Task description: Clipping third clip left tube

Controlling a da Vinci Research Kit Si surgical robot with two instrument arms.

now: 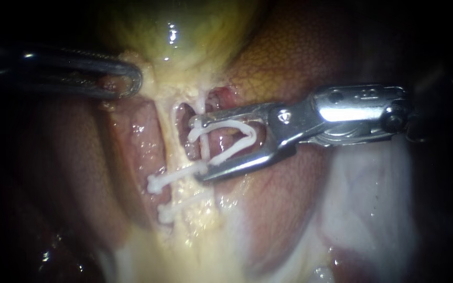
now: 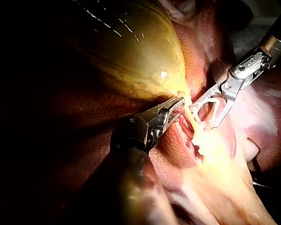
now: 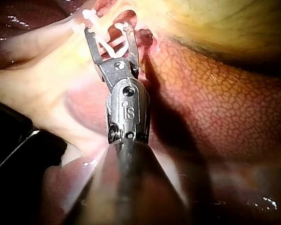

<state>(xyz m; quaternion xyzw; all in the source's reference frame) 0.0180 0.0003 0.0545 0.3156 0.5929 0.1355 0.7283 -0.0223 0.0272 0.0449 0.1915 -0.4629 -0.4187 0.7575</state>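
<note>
While the R instrument (image 1: 197, 149) reaches in w/ its jaws spread wide, each jaw bears on one arm of the loaded clip (image 1: 237, 126). The clip is a white V sitting open btwn them, w/ its bend back toward the jaws' hinge. A thin pale tube (image 1: 204, 144) runs crosswise thru the gap, inside the clip's arms and just back from the jaw tips; it is not yet squeezed. Can't tell from the endoscope view whether that is the left tube. A second pale strand (image 1: 171, 131) lies just beyond the tips, outside the jaws. The nearer set clip (image 1: 174, 178) lies shut across that strand, its end touching the tip of one jaw. The farther set clip (image 1: 171, 212) sits just past it, on the side away from the gallbladder (image 1: 174, 31), roughly parallel.

L instrument (image 1: 133, 79): jaws pressed together, pinching pale tissue (image 1: 150, 71) at the gallbladder's neck, beyond the R tips and off to one side. Left wrist view shows the same: L jaws nearly flat together w/ tips in the yellowish tissue, R jaws open opposite them, near but apart. Right wrist view: clip arms seated along both R jaws, liver (image 3: 215, 103) beside the shaft.
</note>
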